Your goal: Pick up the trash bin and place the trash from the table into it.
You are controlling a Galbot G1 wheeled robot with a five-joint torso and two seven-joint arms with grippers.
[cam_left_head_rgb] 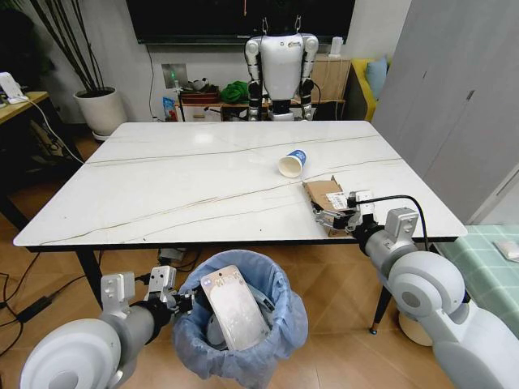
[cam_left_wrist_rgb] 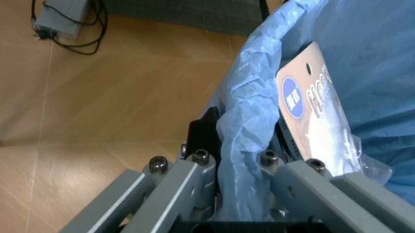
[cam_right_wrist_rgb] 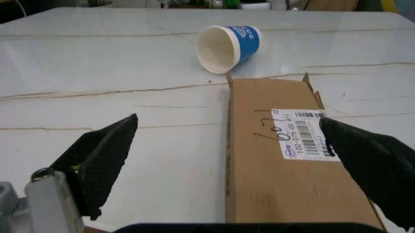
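My right end effector [cam_right_wrist_rgb: 227, 160] gapes wide over the cardboard box [cam_right_wrist_rgb: 285, 155], whose long axis runs straight away from me; my left end effector [cam_left_wrist_rgb: 240, 170] pinches the trash bin [cam_left_head_rgb: 243, 324] rim.

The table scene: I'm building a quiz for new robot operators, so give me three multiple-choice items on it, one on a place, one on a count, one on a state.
1. Where is the trash bin?
A. on the table
B. below the table's near edge, at the left gripper
C. beside the plant pot

2. How many pieces of trash lie on the table?
A. two
B. four
C. six

3. How is the paper cup lying?
A. upright
B. upside down
C. on its side

Key: 1 B, the left gripper clamps its bagged rim. 2 A, paper cup and cardboard box. 3 C, its mouth faces sideways.
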